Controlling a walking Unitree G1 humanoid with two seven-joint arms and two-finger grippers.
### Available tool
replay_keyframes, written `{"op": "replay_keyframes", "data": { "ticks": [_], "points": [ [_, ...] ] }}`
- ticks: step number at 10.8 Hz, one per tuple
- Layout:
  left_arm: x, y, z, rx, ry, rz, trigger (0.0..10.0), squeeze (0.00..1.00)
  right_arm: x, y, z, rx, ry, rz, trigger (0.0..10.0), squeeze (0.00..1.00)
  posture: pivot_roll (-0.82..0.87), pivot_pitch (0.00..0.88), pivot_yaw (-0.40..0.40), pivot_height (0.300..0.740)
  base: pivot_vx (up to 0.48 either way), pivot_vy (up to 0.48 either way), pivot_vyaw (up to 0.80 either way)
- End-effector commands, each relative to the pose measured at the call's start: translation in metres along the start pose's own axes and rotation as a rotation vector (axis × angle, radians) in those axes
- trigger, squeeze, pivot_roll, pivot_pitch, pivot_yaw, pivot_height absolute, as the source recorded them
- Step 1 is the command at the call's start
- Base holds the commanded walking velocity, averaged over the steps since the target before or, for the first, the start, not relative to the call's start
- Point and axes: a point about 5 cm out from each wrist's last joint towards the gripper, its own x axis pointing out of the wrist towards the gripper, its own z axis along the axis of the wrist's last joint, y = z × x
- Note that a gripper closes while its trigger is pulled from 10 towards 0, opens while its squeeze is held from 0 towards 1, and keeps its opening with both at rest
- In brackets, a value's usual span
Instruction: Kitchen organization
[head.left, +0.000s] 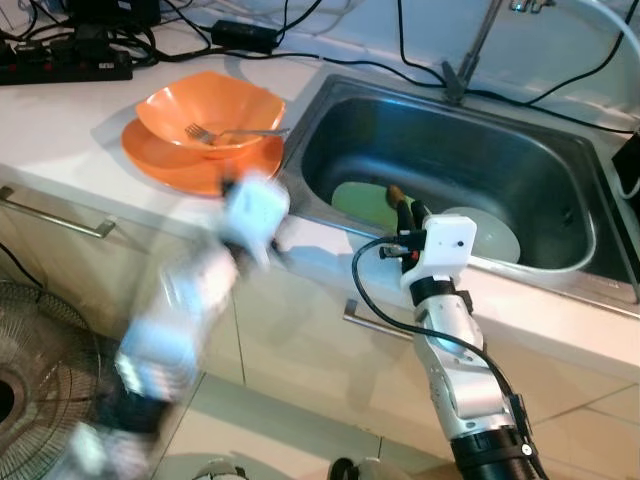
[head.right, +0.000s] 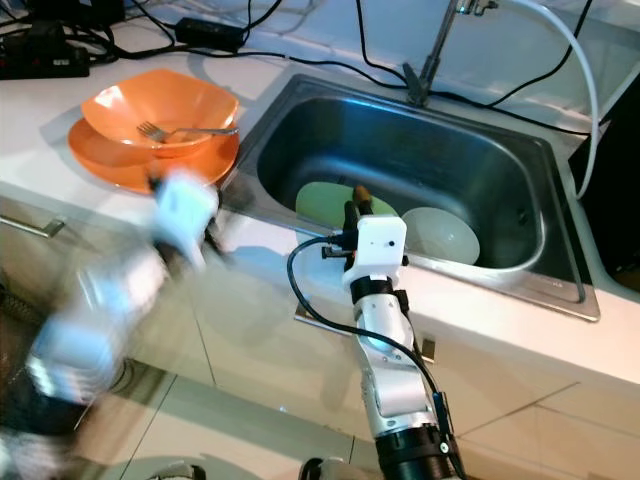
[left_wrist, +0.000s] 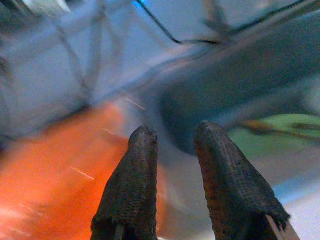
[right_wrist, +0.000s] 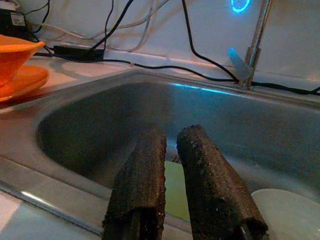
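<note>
An orange bowl (head.left: 212, 110) with a fork (head.left: 235, 132) in it sits on an orange plate (head.left: 165, 165) on the white counter, left of the steel sink (head.left: 450, 130). In the sink lie a pale green plate (head.left: 360, 203) and a white bowl (head.left: 492, 240). My left arm is motion-blurred by the counter's front edge beside the orange plate. Its gripper (left_wrist: 172, 132) is open and holds nothing. My right gripper (right_wrist: 171, 134) reaches over the sink's front rim above the green plate, fingers slightly open on nothing.
A faucet (head.left: 470, 50), a black power strip (head.left: 65, 65) and several cables run along the back of the counter. Cabinet handles (head.left: 60, 215) sit below the counter edge. A fan (head.left: 40, 380) stands on the floor at the left.
</note>
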Motion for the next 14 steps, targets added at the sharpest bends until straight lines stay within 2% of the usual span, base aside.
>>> {"op": "replay_keyframes", "data": {
  "ticks": [1,2,3,6,9,10,14],
  "points": [
    [0.004,0.000,0.003,0.030,-0.007,0.003,10.0,0.00,0.000,-0.005,-0.006,-0.009,0.033,-0.024,10.0,0.00,0.01,0.074,-0.097,0.740,0.000,0.000,0.00],
    [0.007,0.008,0.006,0.079,-0.011,0.011,10.0,0.00,0.000,-0.006,-0.007,-0.010,0.035,-0.030,10.0,0.00,0.01,0.076,-0.095,0.740,0.000,0.000,0.00],
    [0.014,0.016,0.007,0.164,0.009,-0.023,10.0,0.00,0.001,-0.008,-0.007,-0.011,0.039,-0.042,10.0,0.00,0.01,0.078,-0.093,0.740,0.000,0.000,0.00],
    [0.021,0.015,-0.003,0.237,0.059,-0.110,10.0,0.00,0.002,-0.008,-0.007,-0.012,0.041,-0.050,10.0,0.00,0.01,0.082,-0.091,0.740,0.000,0.000,0.00],
    [0.035,0.018,0.001,0.290,0.051,-0.094,10.0,0.00,0.003,-0.009,-0.007,-0.012,0.038,-0.055,10.0,0.00,0.01,0.083,-0.093,0.740,0.000,0.000,0.00],
    [0.036,0.018,0.004,0.292,0.040,-0.087,10.0,1.00,0.002,-0.009,-0.007,-0.012,0.037,-0.058,10.0,0.00,0.01,0.086,-0.092,0.740,0.000,0.000,0.00],
    [0.042,0.019,0.005,0.342,0.031,-0.059,10.0,1.00,0.002,-0.010,-0.008,-0.011,0.041,-0.062,10.0,0.00,0.01,0.086,-0.092,0.740,0.000,0.000,0.00]
  ]
}}
